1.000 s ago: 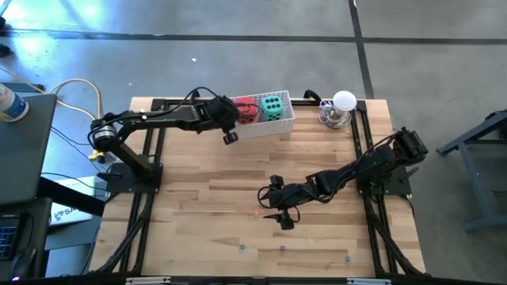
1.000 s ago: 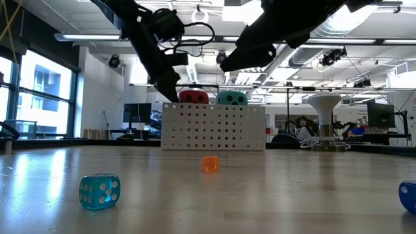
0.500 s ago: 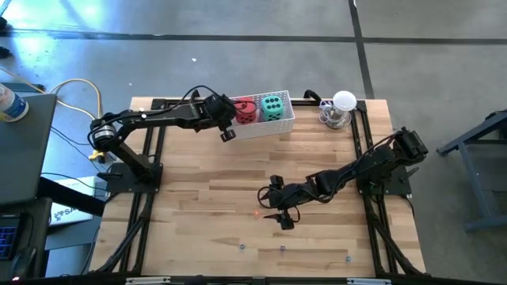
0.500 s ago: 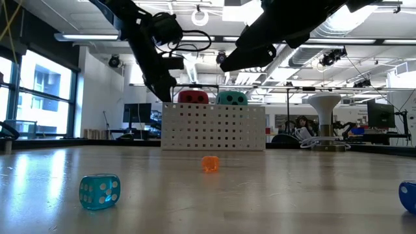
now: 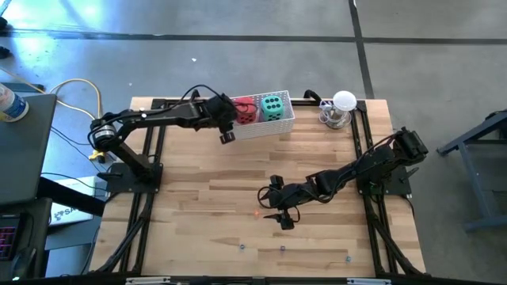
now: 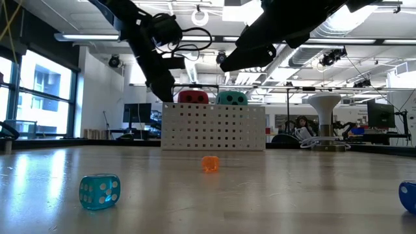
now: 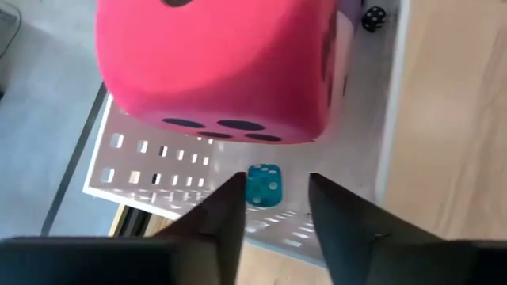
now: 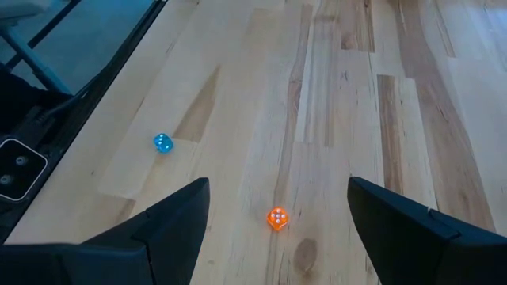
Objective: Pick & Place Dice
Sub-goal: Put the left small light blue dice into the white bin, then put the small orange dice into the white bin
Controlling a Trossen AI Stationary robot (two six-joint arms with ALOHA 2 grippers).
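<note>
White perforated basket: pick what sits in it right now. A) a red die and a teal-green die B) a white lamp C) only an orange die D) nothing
A: the high view shows the red die and the teal-green die side by side inside the white perforated basket, with the left gripper just beside it.

We saw red die (image 5: 246,111) and teal die (image 5: 272,105) side by side in white basket (image 5: 265,127); small teal die (image 7: 264,185) lay in basket below red one.
</note>
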